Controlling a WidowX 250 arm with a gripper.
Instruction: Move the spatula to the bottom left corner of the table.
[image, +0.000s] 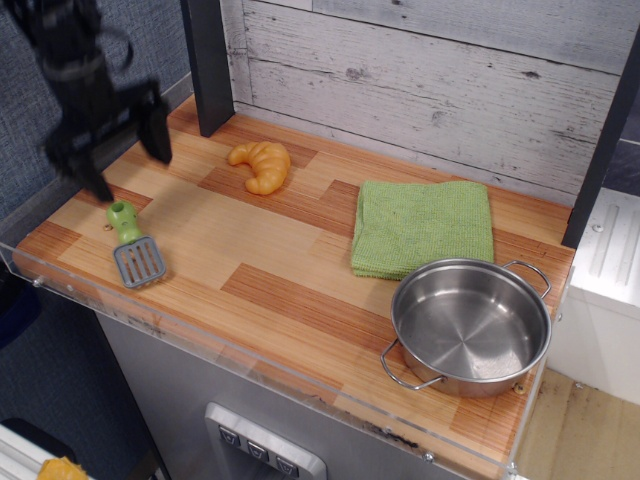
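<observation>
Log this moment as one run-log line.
claw: open, raised, empty | green-handled grey slotted toy spatula: flat on striped wooden table, near-left corner | phase: released

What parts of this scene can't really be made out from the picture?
- The black robot arm: cut off by the top and left edges of the only view; just its lower end shows.
- The gripper: motion-blurred, so its fingers look spread but lack detail.
- The small green-handled spatula with a grey slotted blade: slots too small to count.
- The shiny steel pan: its near wall hides part of the inside.
</observation>
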